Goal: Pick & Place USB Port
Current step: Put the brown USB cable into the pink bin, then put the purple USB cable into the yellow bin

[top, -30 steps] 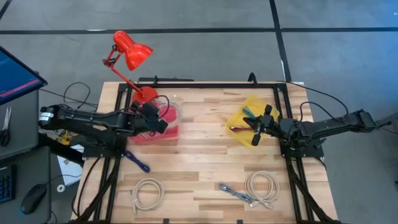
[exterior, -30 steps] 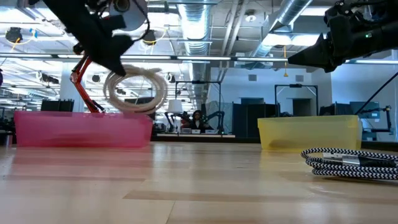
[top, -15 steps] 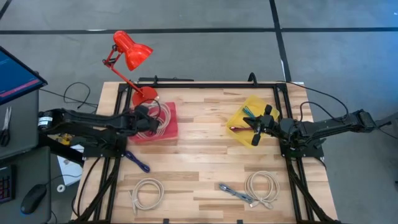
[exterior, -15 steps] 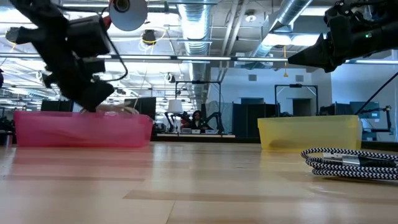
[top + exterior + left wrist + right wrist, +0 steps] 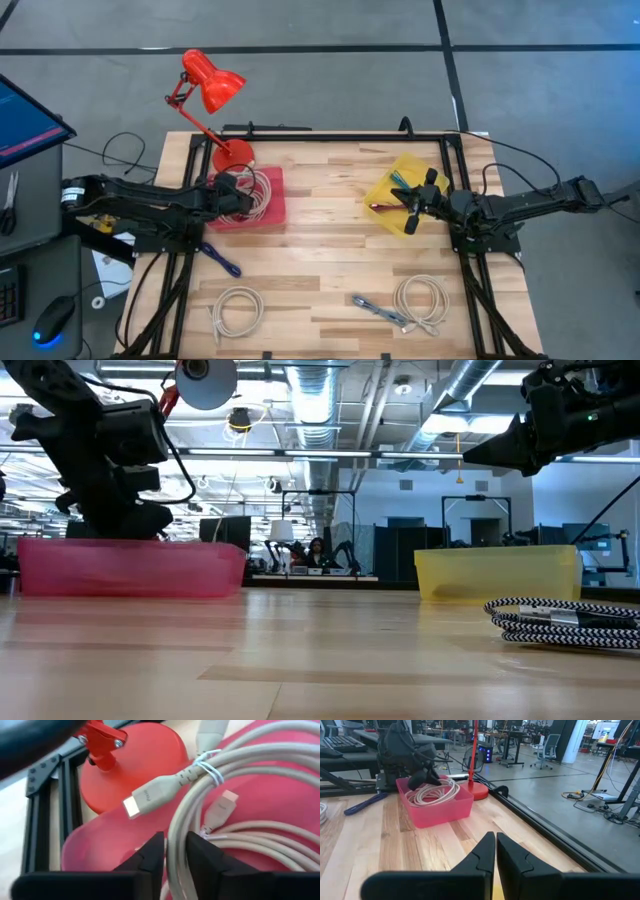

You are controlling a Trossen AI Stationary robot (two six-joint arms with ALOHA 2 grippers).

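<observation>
- High view: pale planked wooden worktop point(image 5: 320, 250) inside a black frame. The left gripper point(image 5: 232, 190) reaches down into the translucent pink bin point(image 5: 272, 200), a shallow rectangular tub at the worktop's left rear, where a coiled beige USB cable point(image 5: 256, 192) lies. The right gripper point(image 5: 412, 203) sits over the yellow bin point(image 5: 395, 190), which holds thin coloured items. A glossy red desk lamp point(image 5: 212, 85) stands just behind the pink bin. Toward the front edge lie a loose beige coil point(image 5: 236, 309), a second pale coil point(image 5: 421, 299) and a braided grey cable point(image 5: 378, 311); a bundled dark blue cable point(image 5: 220, 259) lies near the left edge.
- Low view: the left gripper point(image 5: 118, 520) dips behind the pink bin's point(image 5: 130, 567) frosted wall; its fingers are hidden there. The yellow bin point(image 5: 497, 573) stands well apart on the right, with a black-and-white braided coil point(image 5: 565, 620) in front of it.
- Left wrist view: the smooth beige USB cable point(image 5: 240, 780) lies on the pink bin floor point(image 5: 100, 850), its loops tied with a thin white wire tie, flat plugs showing. One strand passes between the dark fingers point(image 5: 150, 855), which stand a narrow gap apart; grip or mere contact, cannot tell.
- Right wrist view: the right gripper's point(image 5: 496, 851) tapered dark fingers are pressed together, clenched on nothing visible. Across the worktop, the pink bin point(image 5: 440, 802) with its cable coil.
</observation>
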